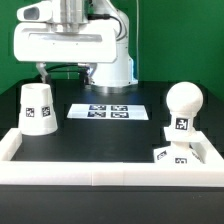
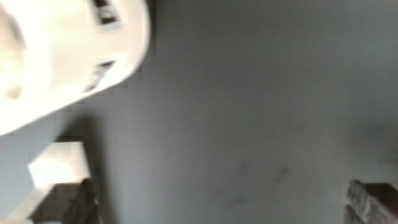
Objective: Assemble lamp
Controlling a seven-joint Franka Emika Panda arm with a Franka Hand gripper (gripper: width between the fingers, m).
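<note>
The tapered white shade (image 1: 38, 108) stands on the black table at the exterior view's left. The round-headed bulb (image 1: 183, 104) stands upright at the right. The flat square base (image 1: 168, 153) lies under the bulb in the right front corner. My gripper (image 1: 64, 72) hangs open and empty above the table's back left, behind and above the shade. In the wrist view my gripper (image 2: 221, 204) is open over bare dark table, with dark fingertips (image 2: 71, 202) at both sides. A blurred white tagged part (image 2: 54, 60), probably the shade, fills one corner.
The marker board (image 1: 108, 111) lies flat at the table's middle back. A white border rail (image 1: 100, 170) runs along the front and up both sides. The robot's white base (image 1: 105, 50) stands behind the marker board.
</note>
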